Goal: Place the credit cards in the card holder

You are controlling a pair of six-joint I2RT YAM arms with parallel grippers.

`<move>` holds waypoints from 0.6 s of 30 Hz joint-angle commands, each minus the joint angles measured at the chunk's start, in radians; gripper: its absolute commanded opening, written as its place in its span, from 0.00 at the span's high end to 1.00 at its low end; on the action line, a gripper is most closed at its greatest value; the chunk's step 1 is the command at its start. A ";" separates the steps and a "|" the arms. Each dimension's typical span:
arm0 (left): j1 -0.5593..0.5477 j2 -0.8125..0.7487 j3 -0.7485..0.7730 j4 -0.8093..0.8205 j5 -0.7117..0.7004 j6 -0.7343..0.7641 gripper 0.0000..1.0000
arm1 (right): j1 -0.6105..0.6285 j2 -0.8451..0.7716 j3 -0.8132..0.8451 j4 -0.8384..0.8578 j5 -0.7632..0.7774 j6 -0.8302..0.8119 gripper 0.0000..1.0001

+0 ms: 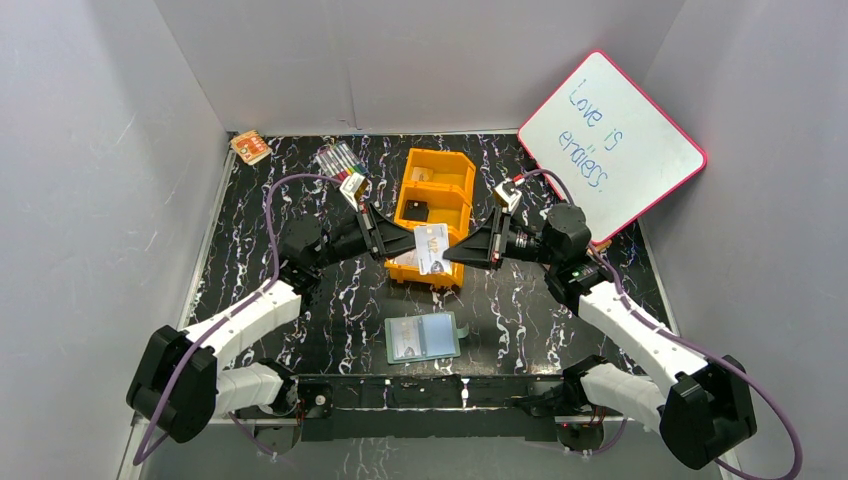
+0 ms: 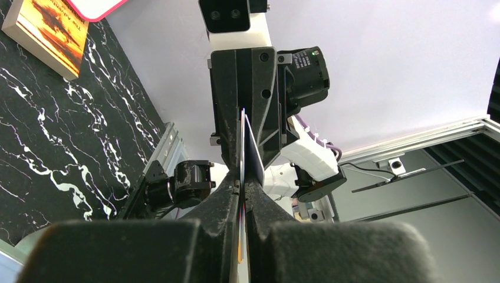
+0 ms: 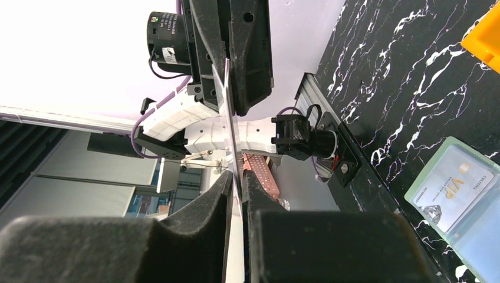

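Right now one credit card (image 1: 431, 248) hangs in the air above the near end of the orange tray (image 1: 447, 160), tilted up so that its printed face shows in the top view, and both arms reach in to it from either side of the tray. The left gripper (image 1: 408, 243) comes from the tray's left and is clamped on the card's left edge; in the left wrist view its fingers (image 2: 227, 203) press against the thin card with no gap to see. The right gripper (image 1: 453, 252) comes from the tray's right, its jaws narrow around the card's opposite edge. The right wrist view shows the card running edge-on between them, but I cannot tell whether they pinch it or stand just clear of it. The card holder (image 1: 422, 338) lies open and flat on the bench (image 1: 235, 230), on the near side of the tray and apart from it, with a second card (image 3: 451, 188) marked VIP tucked in one clear pocket. A small black item (image 1: 417, 211) sits in the tray's middle compartment. Beside the tray's far left corner lies a bundle of markers (image 1: 340, 160), and farther left a small orange box (image 1: 250, 147). To the tray's right a pink-framed whiteboard (image 1: 612, 150) with handwriting leans against the wall.
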 commanded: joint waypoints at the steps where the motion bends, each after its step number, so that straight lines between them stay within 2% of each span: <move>1: -0.006 -0.005 0.011 0.038 0.008 0.011 1.00 | 0.006 0.003 0.001 0.086 -0.001 0.015 0.79; 10: -0.006 -0.002 0.010 0.031 0.003 0.013 1.00 | 0.005 0.008 -0.003 0.099 -0.005 0.022 0.64; 15: -0.005 -0.005 0.012 0.011 -0.011 0.031 1.00 | 0.005 0.001 -0.003 0.072 0.000 0.010 0.66; 18: 0.002 -0.015 0.016 -0.052 -0.034 0.068 1.00 | 0.004 -0.009 -0.001 0.016 0.012 -0.025 0.62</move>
